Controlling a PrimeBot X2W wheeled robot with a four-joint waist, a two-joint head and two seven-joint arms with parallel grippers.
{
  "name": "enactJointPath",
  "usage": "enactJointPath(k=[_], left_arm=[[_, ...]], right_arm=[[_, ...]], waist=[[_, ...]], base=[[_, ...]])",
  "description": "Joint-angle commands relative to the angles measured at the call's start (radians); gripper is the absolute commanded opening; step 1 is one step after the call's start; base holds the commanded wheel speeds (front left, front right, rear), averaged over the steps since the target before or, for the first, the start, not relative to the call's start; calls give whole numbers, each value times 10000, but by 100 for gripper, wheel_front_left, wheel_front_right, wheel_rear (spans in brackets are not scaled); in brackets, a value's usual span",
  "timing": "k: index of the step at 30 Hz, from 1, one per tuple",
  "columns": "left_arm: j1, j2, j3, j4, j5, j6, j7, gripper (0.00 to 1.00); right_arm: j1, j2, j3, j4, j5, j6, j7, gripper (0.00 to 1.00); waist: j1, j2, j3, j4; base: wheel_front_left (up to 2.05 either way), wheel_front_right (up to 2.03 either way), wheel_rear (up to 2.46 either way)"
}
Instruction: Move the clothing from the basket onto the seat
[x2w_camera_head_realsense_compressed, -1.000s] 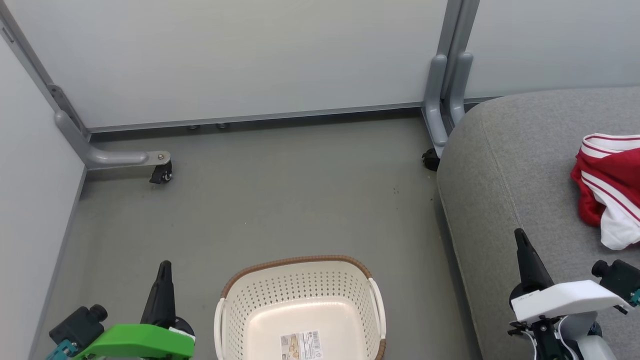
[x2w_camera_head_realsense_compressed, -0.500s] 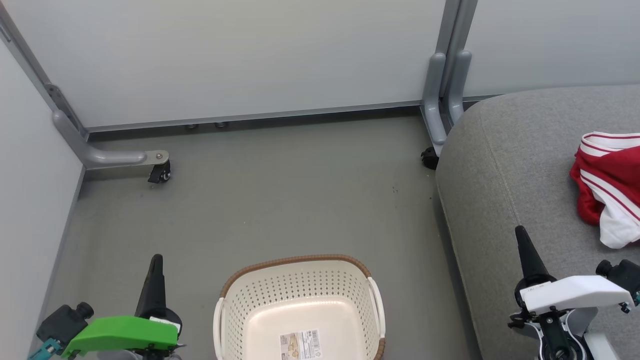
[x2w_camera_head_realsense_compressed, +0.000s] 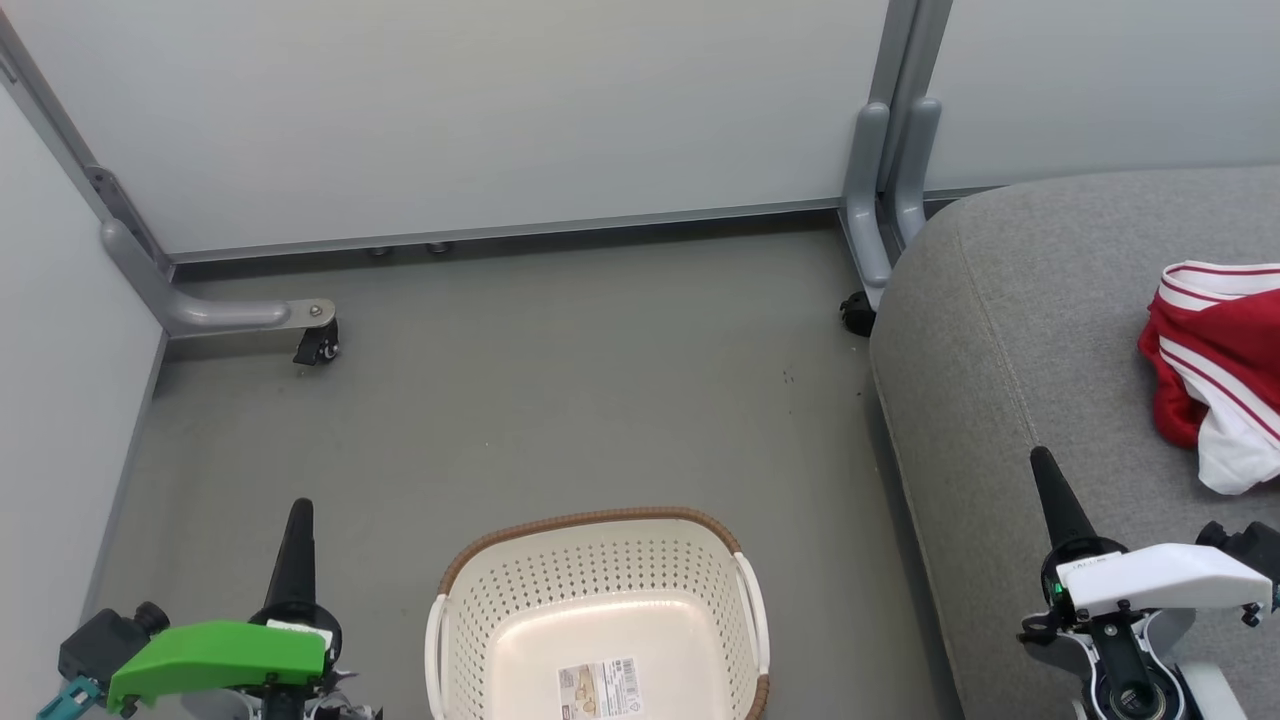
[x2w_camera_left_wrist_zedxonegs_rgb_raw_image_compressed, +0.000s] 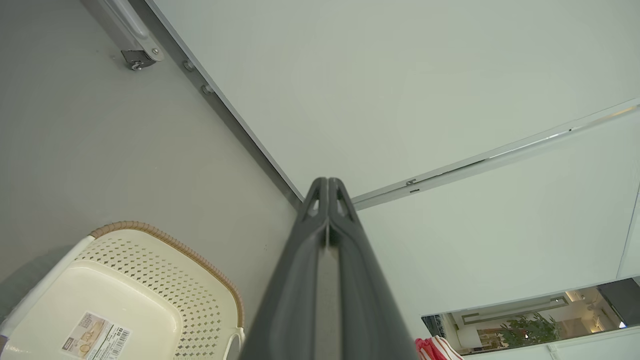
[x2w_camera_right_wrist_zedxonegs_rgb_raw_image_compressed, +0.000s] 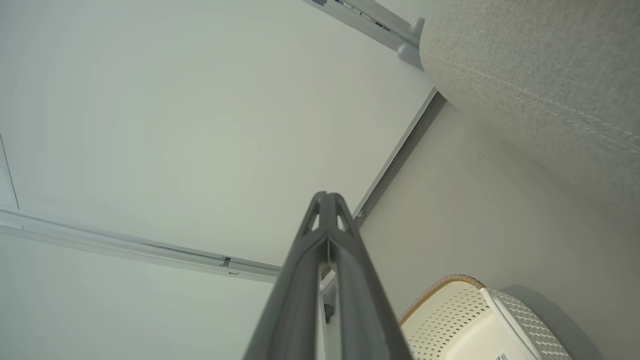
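The clothing (x2w_camera_head_realsense_compressed: 1215, 370) lies on the seat (x2w_camera_head_realsense_compressed: 1000, 350) at 3 o'clock; the basket (x2w_camera_head_realsense_compressed: 590, 517), 6 o'clock, holds none. Our left gripper (x2w_camera_head_realsense_compressed: 300, 508) and right gripper (x2w_camera_head_realsense_compressed: 1042, 460) are closed, empty. We judge it light, limp: pinch a fold.

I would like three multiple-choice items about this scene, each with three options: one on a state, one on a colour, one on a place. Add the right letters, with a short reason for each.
1. How do the left gripper and the right gripper stand?
A) both shut
B) both open
C) left open, right shut

2. What colour is the rim of the basket?
A) blue
B) brown
C) black

3. Where does the clothing lie?
A) in the basket
B) in the right gripper
C) on the seat

Key:
1 A: each wrist view shows the jaws pressed together.
2 B: the woven-look rim is brown in the head view.
3 C: the red fabric rests on the grey cushion, and the basket holds no garment.
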Motion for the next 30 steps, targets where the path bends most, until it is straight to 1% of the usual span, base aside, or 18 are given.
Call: enactJointPath(k=[1,30], left_arm=[[-277,72,68,-61,-280,-61,51,0],[-603,35,558,86,-2729,-134,746,0]], right_arm=[[-246,-19,-55,-34,237,7,74,0],[-442,157,-401,183,2606,5,745,0]], waist=[[0,0,2,-3],[0,0,64,-68]], base=[[0,0,0],[0,0,0]])
